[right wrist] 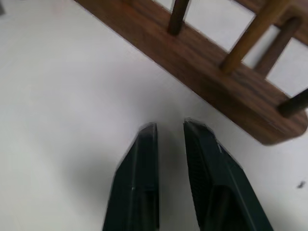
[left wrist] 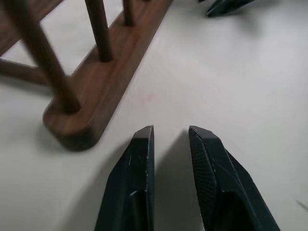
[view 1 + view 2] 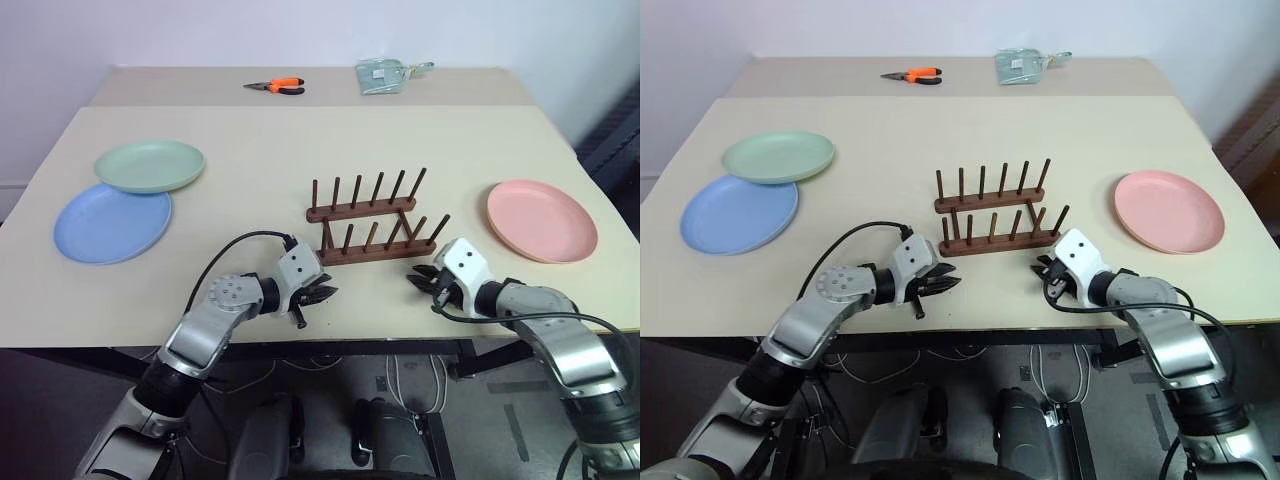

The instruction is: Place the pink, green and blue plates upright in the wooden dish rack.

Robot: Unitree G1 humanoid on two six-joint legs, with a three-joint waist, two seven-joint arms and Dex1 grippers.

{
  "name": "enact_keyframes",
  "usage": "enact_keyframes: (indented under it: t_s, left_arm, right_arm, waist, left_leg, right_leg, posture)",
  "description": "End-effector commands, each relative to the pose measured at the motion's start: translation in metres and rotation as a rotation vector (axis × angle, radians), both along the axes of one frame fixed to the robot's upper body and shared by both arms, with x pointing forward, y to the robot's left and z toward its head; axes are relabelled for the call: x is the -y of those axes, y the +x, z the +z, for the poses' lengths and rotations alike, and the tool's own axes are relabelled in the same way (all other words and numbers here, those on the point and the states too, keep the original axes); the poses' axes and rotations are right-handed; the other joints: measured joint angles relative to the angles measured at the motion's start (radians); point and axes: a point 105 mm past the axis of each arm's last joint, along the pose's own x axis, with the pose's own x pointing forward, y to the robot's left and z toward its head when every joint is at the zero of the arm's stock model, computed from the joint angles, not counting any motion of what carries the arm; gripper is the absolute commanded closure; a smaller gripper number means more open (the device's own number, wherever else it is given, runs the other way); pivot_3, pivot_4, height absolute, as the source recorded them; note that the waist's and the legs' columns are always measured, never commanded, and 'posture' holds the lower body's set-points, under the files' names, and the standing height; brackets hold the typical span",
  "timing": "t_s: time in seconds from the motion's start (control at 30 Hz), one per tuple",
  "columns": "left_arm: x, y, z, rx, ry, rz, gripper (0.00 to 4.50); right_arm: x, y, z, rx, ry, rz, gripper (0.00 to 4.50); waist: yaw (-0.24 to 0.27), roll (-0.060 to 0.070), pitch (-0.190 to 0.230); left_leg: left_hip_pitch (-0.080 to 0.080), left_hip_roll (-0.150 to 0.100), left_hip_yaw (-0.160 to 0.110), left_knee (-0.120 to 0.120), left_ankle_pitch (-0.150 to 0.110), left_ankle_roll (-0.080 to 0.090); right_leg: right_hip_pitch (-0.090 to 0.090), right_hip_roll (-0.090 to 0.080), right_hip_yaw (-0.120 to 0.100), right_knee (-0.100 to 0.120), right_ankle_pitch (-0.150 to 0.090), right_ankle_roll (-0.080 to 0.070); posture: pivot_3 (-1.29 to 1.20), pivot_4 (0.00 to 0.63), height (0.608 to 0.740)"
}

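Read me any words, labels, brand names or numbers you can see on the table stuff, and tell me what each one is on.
None can be read.
The pale green packet at the far edge of the table: any print is too small to read.
The green plate, blue plate, pink plate, wooden dish rack and orange-handled pliers: no visible text.
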Motion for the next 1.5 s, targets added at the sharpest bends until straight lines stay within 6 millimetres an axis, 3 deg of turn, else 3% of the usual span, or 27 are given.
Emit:
enact_keyframes:
  t_s: [0.03, 0.23, 0.37, 0.47, 0.57, 0.67, 0.83, 0.97, 1.07, 1.3, 1.37, 1.47, 1.5]
  left_arm:
    - [-0.014, 0.027, -0.012, 0.021, 0.071, 0.19, 3.34]
    - [-0.022, 0.059, -0.004, 0.07, 0.065, 0.324, 3.34]
    - [-0.022, 0.06, -0.002, 0.073, 0.056, 0.302, 3.34]
    - [-0.013, 0.043, 0.011, 0.099, -0.007, 0.188, 3.34]
    - [-0.008, 0.013, 0.034, 0.129, -0.116, 0.029, 3.34]
    - [-0.011, -0.012, 0.046, 0.087, -0.175, -0.083, 3.34]
    - [-0.01, -0.03, 0.06, 0.06, -0.197, -0.21, 3.34]
    - [-0.007, -0.029, 0.065, 0.065, -0.196, -0.227, 3.34]
    - [-0.005, -0.028, 0.067, 0.079, -0.199, -0.215, 3.34]
    - [-0.015, -0.027, 0.065, 0.084, -0.184, -0.169, 3.34]
    - [-0.021, -0.025, 0.066, 0.09, -0.184, -0.144, 3.34]
    - [-0.036, -0.019, 0.066, 0.095, -0.174, -0.091, 3.34]
    - [-0.044, -0.017, 0.066, 0.096, -0.165, -0.066, 3.34]
  right_arm:
    - [0.007, 0.02, -0.006, 0.042, -0.084, -0.065, 3.77]
    - [0.008, 0.054, 0.002, 0.153, -0.124, -0.127, 3.77]
    - [0.01, 0.062, 0.014, 0.192, -0.097, -0.126, 3.77]
    - [0.027, 0.05, 0.032, 0.207, -0.109, -0.109, 2.98]
    - [0.061, 0.036, 0.062, 0.255, -0.113, -0.197, 1.62]
    - [0.089, 0.023, 0.065, 0.212, -0.158, -0.263, 0.13]
    - [0.137, 0.026, 0.038, 0.096, -0.197, -0.449, 0.13]
    - [0.152, 0.034, 0.023, 0.053, -0.194, -0.507, 0.13]
    - [0.16, 0.041, 0.019, 0.047, -0.197, -0.533, 0.95]
    - [0.159, 0.049, 0.028, 0.118, -0.198, -0.518, 4.38]
    - [0.149, 0.052, 0.047, 0.206, -0.207, -0.463, 4.45]
    - [0.115, 0.053, 0.099, 0.402, -0.103, -0.327, 4.45]
    - [0.093, 0.05, 0.128, 0.457, 0.055, -0.261, 4.45]
  waist:
    - [0.0, 0.0, 0.0]
    - [-0.007, 0.0, -0.003]
    - [-0.008, 0.0, -0.003]
    - [-0.008, 0.0, -0.003]
    - [-0.006, 0.002, -0.001]
    - [-0.002, 0.003, -0.001]
    - [-0.003, 0.003, -0.001]
    - [-0.008, 0.004, -0.001]
    - [-0.008, 0.004, -0.001]
    - [-0.001, 0.004, -0.001]
    - [-0.003, 0.004, -0.001]
    - [-0.008, 0.007, 0.001]
    - [-0.013, 0.008, 0.001]
  left_leg:
    - [0.0, 0.0, 0.0, 0.001, 0.0, 0.001]
    - [0.001, 0.0, 0.0, 0.004, -0.001, 0.001]
    - [0.001, 0.0, 0.0, 0.004, 0.0, 0.001]
    - [0.0, 0.0, 0.0, 0.003, 0.0, 0.001]
    - [-0.001, 0.0, 0.0, 0.0, -0.001, 0.001]
    - [-0.002, 0.0, 0.0, 0.001, -0.001, 0.001]
    - [-0.001, 0.0, 0.0, 0.001, -0.002, -0.002]
    - [-0.001, 0.0, 0.001, 0.001, -0.001, 0.001]
    - [-0.001, 0.0, 0.001, 0.002, -0.001, 0.001]
    - [-0.001, 0.0, 0.001, 0.002, -0.001, 0.001]
    - [-0.001, 0.0, 0.001, 0.002, -0.001, 0.001]
    - [-0.002, 0.0, 0.001, 0.002, -0.001, 0.001]
    - [-0.002, 0.0, 0.001, 0.002, -0.001, 0.001]
  right_leg:
    - [0.0, 0.0, 0.0, 0.0, 0.0, 0.0]
    - [0.002, 0.0, 0.0, 0.001, 0.001, 0.001]
    - [0.001, -0.001, 0.0, 0.003, 0.001, 0.001]
    - [0.001, -0.001, 0.0, 0.002, 0.001, 0.001]
    - [0.0, -0.001, 0.0, -0.001, 0.0, 0.001]
    - [-0.001, -0.002, 0.0, -0.001, 0.0, 0.001]
    - [0.0, -0.002, 0.0, -0.001, 0.0, 0.001]
    - [0.0, -0.001, 0.0, -0.001, 0.0, 0.001]
    - [0.0, -0.001, 0.0, -0.001, 0.0, 0.001]
    - [0.0, 0.0, 0.0, -0.001, 0.0, 0.001]
    - [0.0, 0.0, 0.0, -0.001, 0.0, 0.001]
    - [0.0, 0.0, 0.0, -0.001, 0.0, 0.001]
    - [-0.001, 0.0, 0.0, 0.0, 0.0, 0.001]
  posture:
    - [0.0, 0.15, 0.74]
    - [0.0, 0.15, 0.74]
    - [0.0, 0.15, 0.74]
    - [0.0, 0.15, 0.74]
    - [0.0, 0.15, 0.74]
    - [0.0, 0.15, 0.74]
    - [0.0, 0.15, 0.74]
    - [0.0, 0.15, 0.74]
    - [0.0, 0.15, 0.74]
    - [0.0, 0.15, 0.74]
    - [0.0, 0.15, 0.74]
    - [0.0, 0.15, 0.74]
    - [0.0, 0.15, 0.74]
